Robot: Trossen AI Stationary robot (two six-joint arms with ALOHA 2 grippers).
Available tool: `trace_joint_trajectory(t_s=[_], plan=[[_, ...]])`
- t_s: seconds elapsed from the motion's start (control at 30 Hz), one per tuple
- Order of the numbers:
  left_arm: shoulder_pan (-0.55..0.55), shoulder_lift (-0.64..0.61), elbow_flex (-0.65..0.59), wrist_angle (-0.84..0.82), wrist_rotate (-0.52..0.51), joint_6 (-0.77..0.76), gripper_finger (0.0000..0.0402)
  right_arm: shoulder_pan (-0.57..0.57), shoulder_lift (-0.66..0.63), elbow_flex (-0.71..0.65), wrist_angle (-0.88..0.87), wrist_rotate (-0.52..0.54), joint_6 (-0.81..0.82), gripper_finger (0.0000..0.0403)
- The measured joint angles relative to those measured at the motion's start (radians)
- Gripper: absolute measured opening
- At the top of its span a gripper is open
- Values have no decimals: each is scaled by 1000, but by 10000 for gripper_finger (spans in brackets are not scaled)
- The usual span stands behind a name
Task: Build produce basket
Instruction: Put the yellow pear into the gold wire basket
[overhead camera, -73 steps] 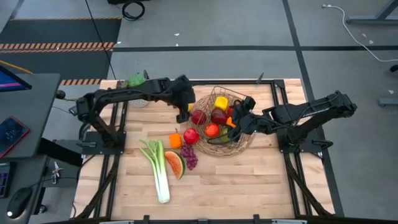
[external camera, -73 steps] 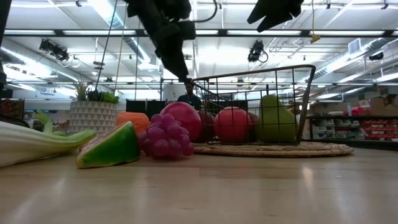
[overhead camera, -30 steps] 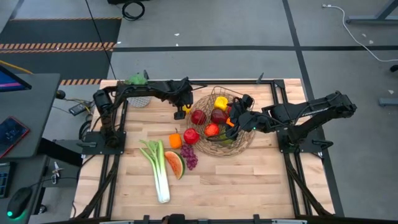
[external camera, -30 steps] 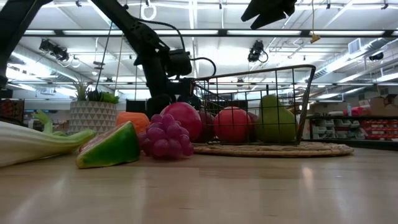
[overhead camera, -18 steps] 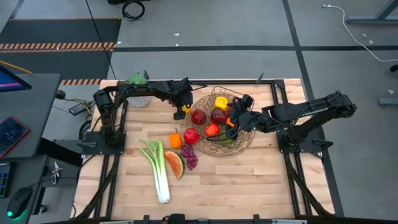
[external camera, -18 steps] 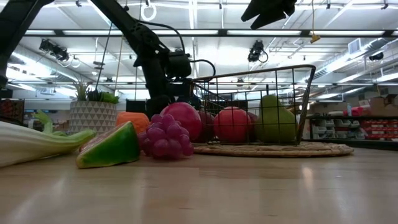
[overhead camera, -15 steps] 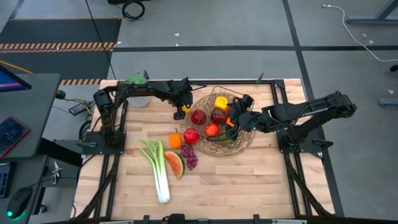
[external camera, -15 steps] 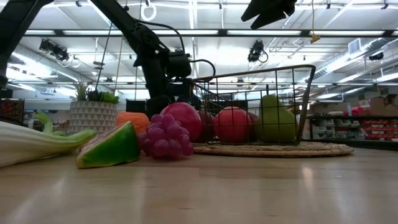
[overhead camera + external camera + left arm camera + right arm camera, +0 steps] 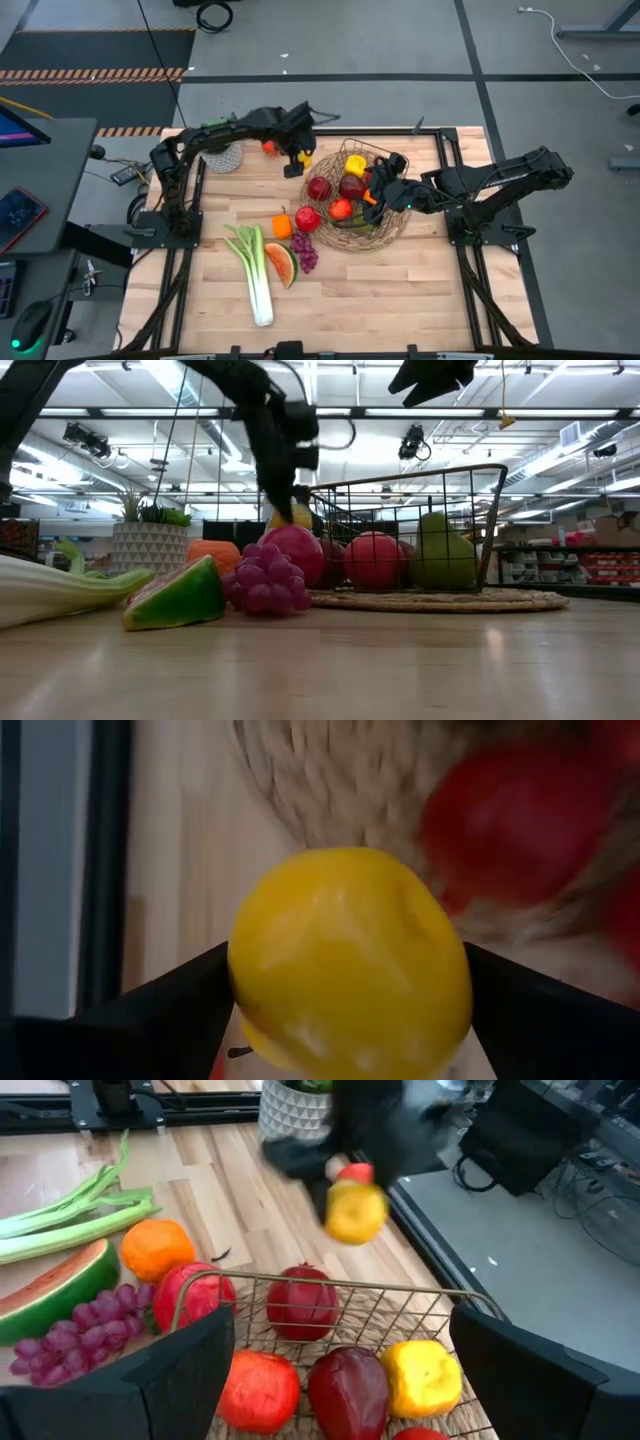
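1. The basket serves as the landmark: a brown wire grid body on a wide round woven rim, standing on the far half of the wooden tabletop, a little right of its middle.
2. The left pincer hangs in the air just beyond the basket's left rim, lifted clear of the tabletop.
3. Its two dark fingers are pinching a yellow bell pepper, one on each side; in the low view the pepper shows just above the red fruit at the basket's left edge.
4. The right pincer hovers over the right part of the basket, fingers spread wide and holding nothing; its wrist view looks down past both fingers into the wire frame.
5. Inside the basket lie several pieces of produce: red apples, a second yellow fruit at the far side, and a green pear at the right.
6. Just outside the basket's left rim, on the near side, a red apple rests touching the woven rim.
7. Beside that apple, away from the basket, sits an orange bell pepper.
8. Purple grapes lie just nearer than the apple, and a watermelon slice lies beside them.
9. A long green-white bunch of celery stretches left of the watermelon, farthest of the loose produce from the basket.
10. A white netted pot with a green plant stands at the far left corner, well apart from the basket.
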Motion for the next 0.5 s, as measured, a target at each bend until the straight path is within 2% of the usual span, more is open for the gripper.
trace_joint_trajectory(t_s=[0.27, 0.33, 0.5], plan=[[5, -47, 223, -114, 297, -106, 353, 3, 0, 0, -101, -10, 66, 373], [3, -65, 243, -114, 383, -122, 353, 3, 0, 0, -118, -2, 80, 373], [-22, -112, 253, -110, 673, -134, 353, 3, 0, 0, -126, -1, 88, 373]])
